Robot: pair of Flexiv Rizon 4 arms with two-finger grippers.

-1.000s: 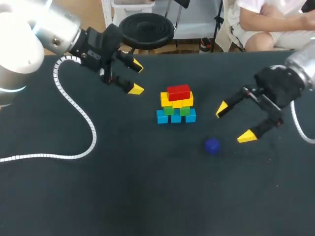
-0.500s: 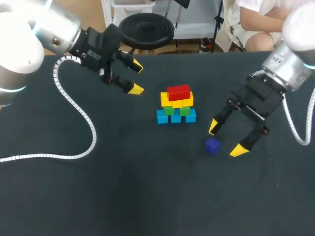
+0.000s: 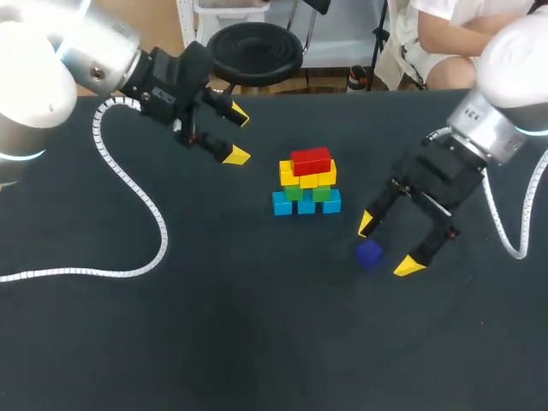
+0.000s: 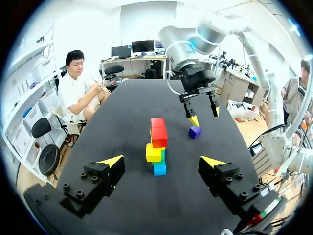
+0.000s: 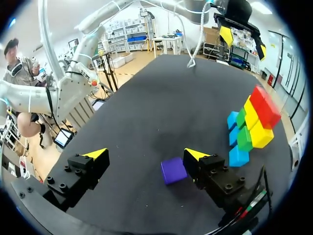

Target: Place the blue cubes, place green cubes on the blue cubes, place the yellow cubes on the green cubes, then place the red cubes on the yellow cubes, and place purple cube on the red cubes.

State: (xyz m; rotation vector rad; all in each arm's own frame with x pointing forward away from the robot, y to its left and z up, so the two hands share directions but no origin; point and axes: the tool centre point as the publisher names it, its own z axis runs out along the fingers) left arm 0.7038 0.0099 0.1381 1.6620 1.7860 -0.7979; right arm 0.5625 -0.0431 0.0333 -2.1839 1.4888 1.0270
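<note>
Hovering open over the purple cube, which lies on the counter at the stack's 4 o'clock, my right hand must drop, close on it and top the red cubes, the last step.

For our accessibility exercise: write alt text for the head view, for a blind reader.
The open right gripper hangs over a purple cube on the table, beside a stack of blue, green, yellow and red cubes. The open left gripper sits on the stack's other side.
</note>
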